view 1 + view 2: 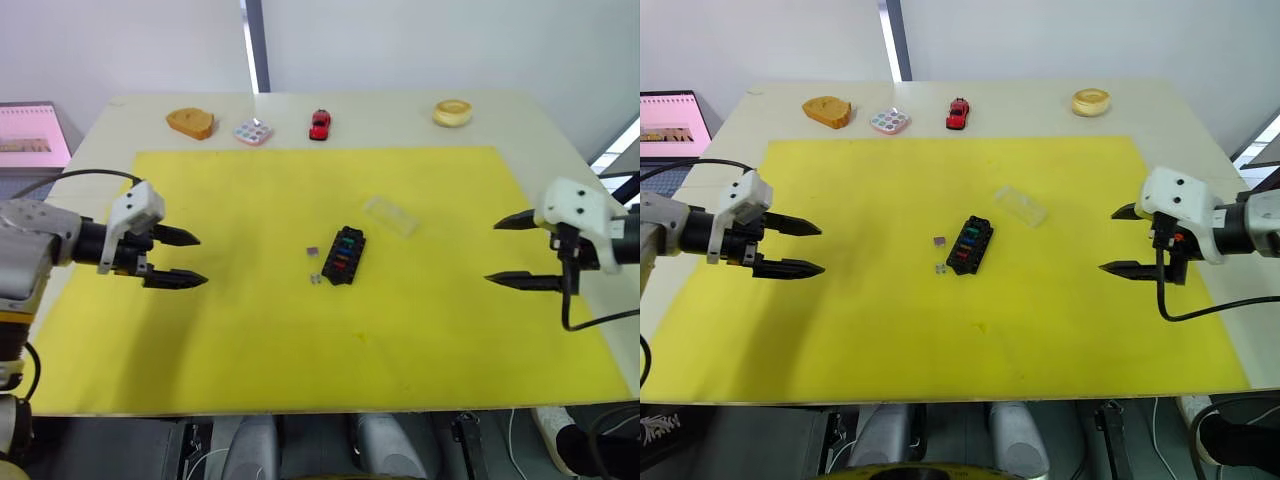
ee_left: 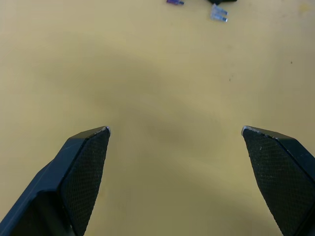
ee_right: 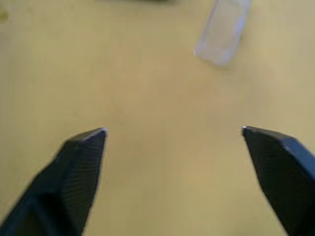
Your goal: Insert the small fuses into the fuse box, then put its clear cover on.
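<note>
Yellow mat (image 1: 250, 340) covers most of a pale table (image 1: 560, 130). From the left eye view, the fuse box (image 1: 343, 256) lies near the mat's middle, with several coloured fuses already in its slots. Two small fuses (image 1: 314, 265) lie just beside it on the robot's left, and the clear cover (image 1: 390, 215) lies near it, farther back on the right. The left gripper (image 1: 181, 258) and the right gripper (image 1: 517, 252) hover well apart from these things, both spread wide and empty.

From the left wrist view, the purple fuse (image 2: 174, 2) and the grey fuse (image 2: 219, 13) lie ahead of the fingers.

From the right wrist view, the cover is ahead.

I judge the left gripper should first narrow, then pinch one fuse by its sides, so the blades stay free.
</note>
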`<state>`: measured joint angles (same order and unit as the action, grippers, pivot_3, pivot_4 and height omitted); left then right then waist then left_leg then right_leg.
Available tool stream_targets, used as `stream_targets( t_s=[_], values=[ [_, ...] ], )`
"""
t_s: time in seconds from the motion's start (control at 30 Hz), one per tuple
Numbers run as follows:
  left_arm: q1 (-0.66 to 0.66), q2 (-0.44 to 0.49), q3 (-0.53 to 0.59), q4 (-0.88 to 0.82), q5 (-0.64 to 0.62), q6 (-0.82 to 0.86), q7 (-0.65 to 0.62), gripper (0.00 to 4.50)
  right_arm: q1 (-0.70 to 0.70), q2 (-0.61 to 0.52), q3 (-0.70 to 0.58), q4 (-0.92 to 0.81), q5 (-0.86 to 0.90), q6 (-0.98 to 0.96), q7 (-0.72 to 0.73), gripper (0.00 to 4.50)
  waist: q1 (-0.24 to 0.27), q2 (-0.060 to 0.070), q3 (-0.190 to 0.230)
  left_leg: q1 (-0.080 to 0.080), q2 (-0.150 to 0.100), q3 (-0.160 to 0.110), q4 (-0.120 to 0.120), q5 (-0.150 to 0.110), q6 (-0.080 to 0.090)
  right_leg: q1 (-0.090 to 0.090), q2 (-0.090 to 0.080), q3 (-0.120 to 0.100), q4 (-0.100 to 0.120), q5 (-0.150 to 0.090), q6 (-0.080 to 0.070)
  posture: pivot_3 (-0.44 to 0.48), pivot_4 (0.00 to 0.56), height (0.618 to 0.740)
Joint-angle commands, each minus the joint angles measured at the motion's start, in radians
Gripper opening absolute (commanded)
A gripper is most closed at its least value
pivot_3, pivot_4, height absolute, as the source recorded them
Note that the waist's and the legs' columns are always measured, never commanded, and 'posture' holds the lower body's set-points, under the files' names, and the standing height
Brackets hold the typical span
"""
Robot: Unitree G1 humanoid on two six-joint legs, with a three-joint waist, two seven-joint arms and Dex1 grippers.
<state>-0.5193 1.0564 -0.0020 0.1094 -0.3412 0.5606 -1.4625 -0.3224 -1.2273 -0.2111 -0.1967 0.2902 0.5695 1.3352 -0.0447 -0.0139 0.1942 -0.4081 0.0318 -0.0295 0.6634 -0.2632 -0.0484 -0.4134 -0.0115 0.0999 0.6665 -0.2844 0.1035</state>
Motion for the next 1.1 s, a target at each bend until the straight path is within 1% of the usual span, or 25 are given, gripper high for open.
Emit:
stream_targets(
  t_s=[0.03, 0.17, 0.23, 0.3, 0.4, 0.47, 0.5, 0.53, 0.6, 0.63, 0.67, 0.73, 0.8, 0.87, 0.93, 1.03, 1.1],
  values=[
    [-0.001, 0.006, 0.023, -0.028, -0.029, 0.002, -0.004, 4.5, -0.006, -0.015, -0.044, -0.045, 0.024, -0.002, -0.025, 4.48, 0.0, 0.0, 0.0, 0.0, 0.0, 0.0, 0.0, 0.0, 0.0, 0.0, 0.0, 0.0, 0.0, 0.0, 0.0, 0.0, 0.15, 0.74],
    [-0.006, -0.036, 0.0, -0.079, -0.06, 0.049, 0.017, 4.5, -0.049, 0.013, -0.008, -0.079, 0.048, 0.009, -0.069, 4.48, 0.0, 0.0, 0.0, 0.0, 0.0, 0.0, 0.0, 0.0, 0.0, 0.0, 0.0, 0.0, 0.0, 0.0, 0.0, 0.0, 0.15, 0.74],
    [-0.012, -0.091, -0.008, -0.139, -0.124, 0.164, 0.055, 4.5, -0.102, 0.049, 0.03, -0.123, 0.078, 0.041, -0.104, 4.48, 0.0, 0.0, 0.0, 0.0, 0.0, 0.0, 0.0, 0.0, 0.0, 0.0, 0.0, 0.0, 0.0, 0.0, 0.0, 0.0, 0.15, 0.74],
    [-0.01, -0.171, -0.007, -0.194, -0.209, 0.319, 0.121, 4.5, -0.156, 0.097, 0.075, -0.174, 0.104, 0.073, -0.138, 4.48, 0.0, 0.0, 0.0, 0.0, 0.0, 0.0, 0.0, 0.0, 0.0, 0.0, 0.0, 0.0, 0.0, 0.0, 0.0, 0.0, 0.15, 0.74],
    [-0.009, -0.262, 0.006, -0.233, -0.281, 0.484, 0.224, 4.5, -0.204, 0.144, 0.121, -0.215, 0.115, 0.103, -0.178, 4.48, 0.0, -0.001, 0.001, -0.001, 0.0, -0.001, 0.001, 0.0, 0.0, 0.0, 0.0, 0.0, 0.0, 0.0, 0.0, 0.0, 0.15, 0.74],
    [-0.01, -0.38, 0.039, -0.23, -0.34, 0.633, 0.349, 4.5, -0.236, 0.179, 0.152, -0.258, 0.138, 0.136, -0.204, 4.48, 0.001, 0.0, 0.0, -0.001, 0.0, -0.001, 0.001, 0.0, 0.0, 0.0, 0.0, 0.0, 0.001, 0.0, 0.001, 0.0, 0.15, 0.74],
    [-0.008, -0.415, 0.051, -0.234, -0.357, 0.673, 0.39, 4.5, -0.246, 0.188, 0.161, -0.27, 0.145, 0.148, -0.212, 4.48, 0.001, -0.001, 0.0, -0.001, 0.0, -0.002, 0.001, 0.0, 0.0, 0.0, 0.0, 0.0, 0.001, 0.0, 0.001, 0.0, 0.15, 0.74],
    [-0.012, -0.444, 0.071, -0.229, -0.384, 0.743, 0.42, 4.25, -0.252, 0.195, 0.169, -0.281, 0.148, 0.153, -0.22, 4.5, 0.001, -0.001, 0.0, -0.001, 0.0, -0.002, 0.001, 0.0, 0.0, 0.0, 0.0, 0.0, 0.001, 0.0, 0.001, 0.0, 0.15, 0.74],
    [-0.021, -0.484, 0.109, -0.217, -0.423, 0.839, 0.47, 3.59, -0.256, 0.2, 0.178, -0.293, 0.151, 0.164, -0.232, 4.5, 0.001, -0.001, 0.0, -0.001, 0.0, -0.003, 0.002, 0.0, 0.0, 0.0, 0.0, 0.0, 0.001, 0.0, 0.001, 0.0, 0.15, 0.74],
    [-0.036, -0.523, 0.146, -0.186, -0.436, 0.899, 0.51, 3.14, -0.249, 0.198, 0.176, -0.307, 0.161, 0.171, -0.232, 4.5, 0.001, -0.001, 0.0, -0.001, 0.0, -0.003, 0.002, 0.0, 0.0, 0.0, 0.0, 0.0, 0.001, 0.0, 0.001, 0.0, 0.15, 0.74],
    [-0.049, -0.559, 0.181, -0.155, -0.449, 0.95, 0.542, 3.14, -0.239, 0.195, 0.173, -0.32, 0.171, 0.175, -0.232, 4.5, 0.002, -0.001, 0.0, -0.001, 0.0, -0.003, 0.002, 0.0, 0.0, 0.0, 0.0, 0.0, 0.001, 0.0, 0.001, 0.0, 0.15, 0.74],
    [-0.048, -0.608, 0.21, -0.123, -0.446, 1.002, 0.599, 3.14, -0.228, 0.198, 0.167, -0.333, 0.177, 0.184, -0.251, 4.5, 0.003, -0.001, 0.0, -0.001, -0.001, -0.003, 0.002, 0.0, 0.0, 0.001, 0.0, -0.001, 0.001, 0.0, 0.001, 0.0, 0.15, 0.74],
    [-0.042, -0.629, 0.222, -0.118, -0.447, 1.02, 0.632, 3.14, -0.226, 0.199, 0.168, -0.337, 0.178, 0.189, -0.267, 4.5, 0.003, -0.001, 0.0, 0.0, -0.001, -0.003, 0.002, 0.0, 0.0, 0.002, 0.0, -0.001, 0.001, 0.0, 0.001, 0.0, 0.15, 0.74],
    [-0.052, -0.67, 0.259, -0.072, -0.451, 1.045, 0.686, 3.14, -0.215, 0.194, 0.161, -0.35, 0.188, 0.191, -0.271, 4.5, 0.003, -0.001, 0.0, 0.0, -0.001, -0.003, 0.002, 0.0, 0.0, 0.002, 0.0, -0.001, 0.001, 0.0, 0.001, 0.0, 0.15, 0.74],
    [-0.058, -0.692, 0.274, -0.049, -0.461, 1.054, 0.724, 3.14, -0.209, 0.191, 0.158, -0.355, 0.193, 0.191, -0.276, 4.5, 0.004, -0.001, 0.0, 0.0, -0.001, -0.004, 0.002, 0.0, 0.0, 0.002, 0.0, -0.001, 0.001, 0.0, 0.001, 0.0, 0.15, 0.74],
    [-0.068, -0.73, 0.272, -0.032, -0.444, 1.054, 0.785, 3.14, -0.205, 0.186, 0.156, -0.352, 0.196, 0.184, -0.283, 4.5, 0.004, -0.001, 0.0, 0.001, -0.001, -0.004, 0.002, 0.0, 0.0, 0.003, -0.001, -0.001, 0.001, 0.001, 0.001, 0.0, 0.15, 0.74],
    [-0.078, -0.756, 0.29, -0.008, -0.441, 1.054, 0.823, 3.14, -0.202, 0.184, 0.154, -0.352, 0.198, 0.182, -0.285, 4.5, 0.01, -0.001, 0.0, 0.001, -0.001, -0.004, 0.002, 0.0, -0.001, 0.004, -0.001, -0.001, 0.001, 0.001, 0.001, 0.0, 0.15, 0.74]
  ],
)
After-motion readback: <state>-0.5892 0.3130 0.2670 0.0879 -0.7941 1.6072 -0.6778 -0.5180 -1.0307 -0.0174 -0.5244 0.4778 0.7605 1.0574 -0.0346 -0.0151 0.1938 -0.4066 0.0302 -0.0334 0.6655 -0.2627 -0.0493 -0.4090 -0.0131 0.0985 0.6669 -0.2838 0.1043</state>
